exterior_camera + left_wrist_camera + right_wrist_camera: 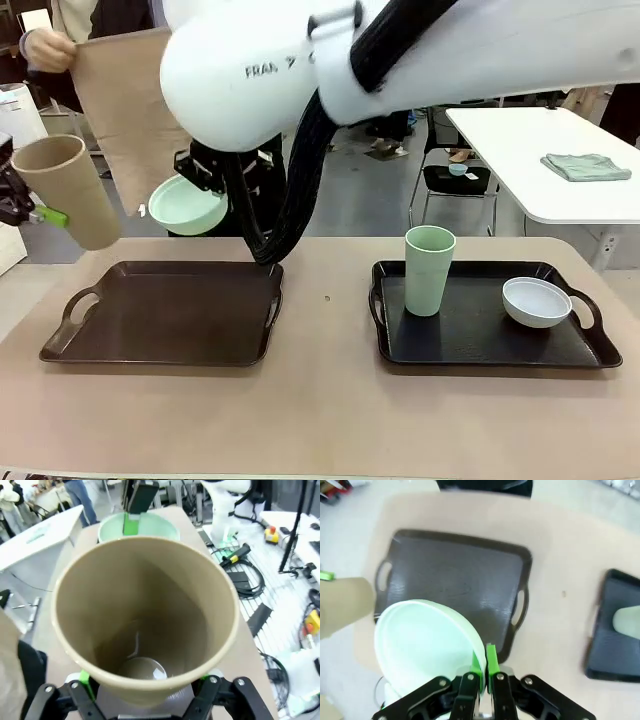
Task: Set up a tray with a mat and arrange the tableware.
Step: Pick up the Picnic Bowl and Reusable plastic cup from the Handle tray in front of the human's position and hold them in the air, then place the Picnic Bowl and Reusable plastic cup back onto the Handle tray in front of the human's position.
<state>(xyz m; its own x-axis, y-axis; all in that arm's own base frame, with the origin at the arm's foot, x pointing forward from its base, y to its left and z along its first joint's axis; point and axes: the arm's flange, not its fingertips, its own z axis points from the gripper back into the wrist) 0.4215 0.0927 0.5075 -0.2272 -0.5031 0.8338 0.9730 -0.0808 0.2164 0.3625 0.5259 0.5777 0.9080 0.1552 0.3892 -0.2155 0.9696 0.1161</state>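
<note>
Tabletop, viewed frontally, bears white bowl on tray.

I saw the tan cup at the left edge as smooth, matt plastic, like the pale green cup right of centre. The mint bowl and white bowl looked smooth and softly glossy. The brown tray and black tray had a fine-grained, faint sheen. The table looked matt.

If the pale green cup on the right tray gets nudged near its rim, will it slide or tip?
Likely tip: the pale green cup stands upright, tall, narrowing toward its base. It looks like plain plastic, so probably light and easily toppled.
</note>
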